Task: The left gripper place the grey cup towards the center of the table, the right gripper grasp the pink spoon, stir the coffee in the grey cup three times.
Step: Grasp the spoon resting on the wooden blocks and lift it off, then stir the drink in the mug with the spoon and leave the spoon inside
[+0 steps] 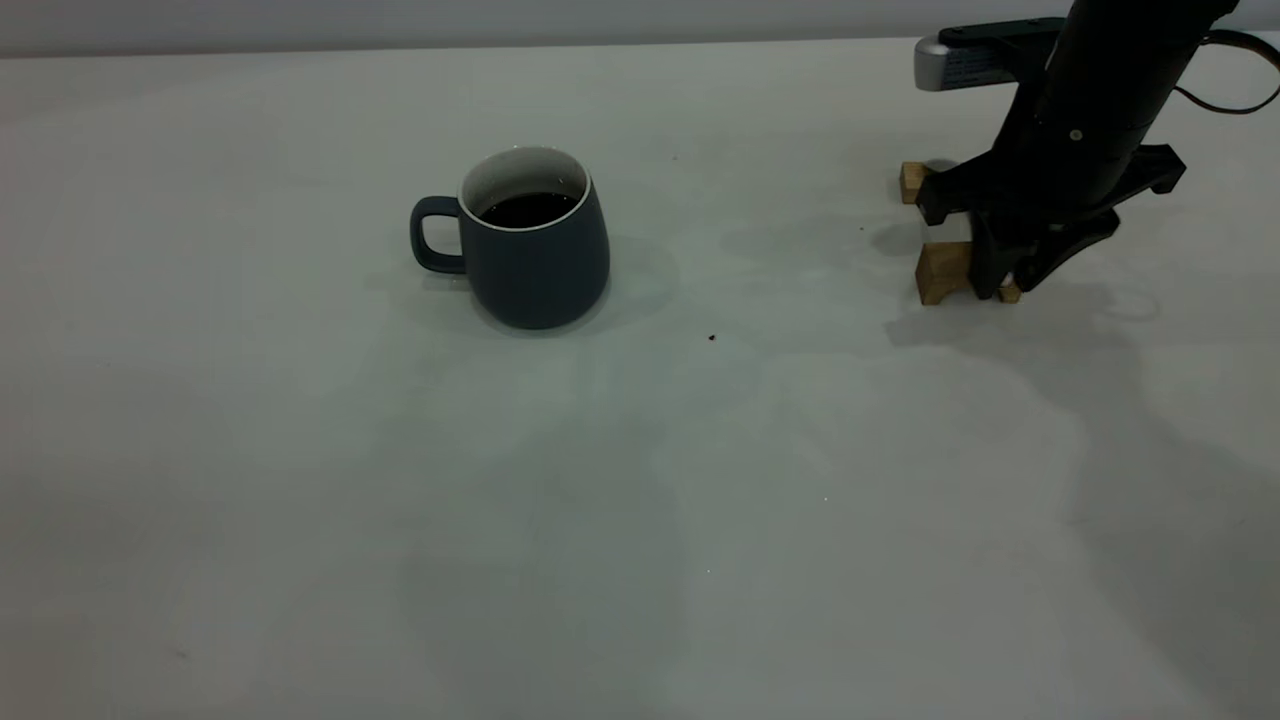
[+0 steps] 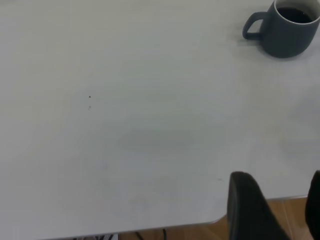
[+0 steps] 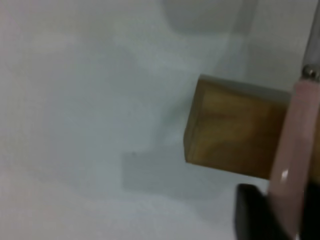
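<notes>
The grey cup (image 1: 530, 240) stands upright left of the table's (image 1: 700, 520) middle, handle to the left, with dark coffee (image 1: 528, 208) inside. The cup (image 2: 287, 30) also shows far off in the left wrist view. My left gripper (image 2: 282, 210) hangs open and empty past the table's edge, out of the exterior view. My right gripper (image 1: 1000, 282) is down at the far right among the wooden blocks. There the pink spoon (image 3: 295, 155) runs between its fingers (image 3: 255, 212), which are closing on the handle from both sides. The arm hides the spoon in the exterior view.
Tan wooden blocks (image 1: 940, 272) (image 1: 913, 181) sit under and behind the right gripper; one block (image 3: 235, 130) lies under the spoon's handle. A dark speck (image 1: 712, 338) marks the table between cup and blocks. Wooden floor (image 2: 200, 232) shows beyond the table's edge.
</notes>
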{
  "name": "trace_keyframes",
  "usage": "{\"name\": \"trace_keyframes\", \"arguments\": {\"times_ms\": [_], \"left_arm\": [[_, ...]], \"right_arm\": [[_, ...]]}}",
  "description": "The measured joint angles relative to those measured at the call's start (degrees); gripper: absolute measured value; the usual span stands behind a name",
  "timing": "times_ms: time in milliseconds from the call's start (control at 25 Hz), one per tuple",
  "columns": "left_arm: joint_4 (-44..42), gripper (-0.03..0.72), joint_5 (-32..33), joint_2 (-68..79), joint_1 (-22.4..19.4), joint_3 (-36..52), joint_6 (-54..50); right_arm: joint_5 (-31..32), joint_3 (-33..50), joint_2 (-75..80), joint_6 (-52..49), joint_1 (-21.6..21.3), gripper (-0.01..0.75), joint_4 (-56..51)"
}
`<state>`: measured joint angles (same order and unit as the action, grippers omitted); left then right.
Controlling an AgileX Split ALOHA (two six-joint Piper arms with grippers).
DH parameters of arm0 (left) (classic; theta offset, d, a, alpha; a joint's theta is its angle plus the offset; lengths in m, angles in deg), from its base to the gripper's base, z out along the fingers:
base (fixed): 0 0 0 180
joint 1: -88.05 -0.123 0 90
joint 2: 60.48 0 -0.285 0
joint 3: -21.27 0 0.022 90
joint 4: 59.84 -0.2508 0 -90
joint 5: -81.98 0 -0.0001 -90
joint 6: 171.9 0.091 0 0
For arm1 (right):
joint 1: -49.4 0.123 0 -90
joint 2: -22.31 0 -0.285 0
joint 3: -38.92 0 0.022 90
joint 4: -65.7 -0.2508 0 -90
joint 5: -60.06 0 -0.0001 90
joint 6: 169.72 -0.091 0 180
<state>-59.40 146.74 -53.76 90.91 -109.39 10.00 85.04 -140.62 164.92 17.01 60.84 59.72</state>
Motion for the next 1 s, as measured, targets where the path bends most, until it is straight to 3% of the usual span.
{"name": "trace_keyframes", "arguments": {"times_ms": [40,200,440,760,1000], "left_arm": [[0.0,0.355,0.0,0.0,0.0,0.0,0.0],[0.0,0.355,0.0,0.0,0.0,0.0,0.0],[0.0,0.355,0.0,0.0,0.0,0.0,0.0],[0.0,0.355,0.0,0.0,0.0,0.0,0.0],[0.0,0.355,0.0,0.0,0.0,0.0,0.0]], "right_arm": [[0.0,0.0,0.0,0.0,0.0,0.144,0.1],[2.5,0.0,-1.9,-0.2,0.0,0.149,1.5],[12.8,0.0,-12.4,-0.6,1.4,0.149,-4.3],[18.1,0.0,-18.3,-3.5,9.3,0.149,-39.1],[17.5,0.1,-18.3,-4.2,11.4,0.149,-69.9]]}}
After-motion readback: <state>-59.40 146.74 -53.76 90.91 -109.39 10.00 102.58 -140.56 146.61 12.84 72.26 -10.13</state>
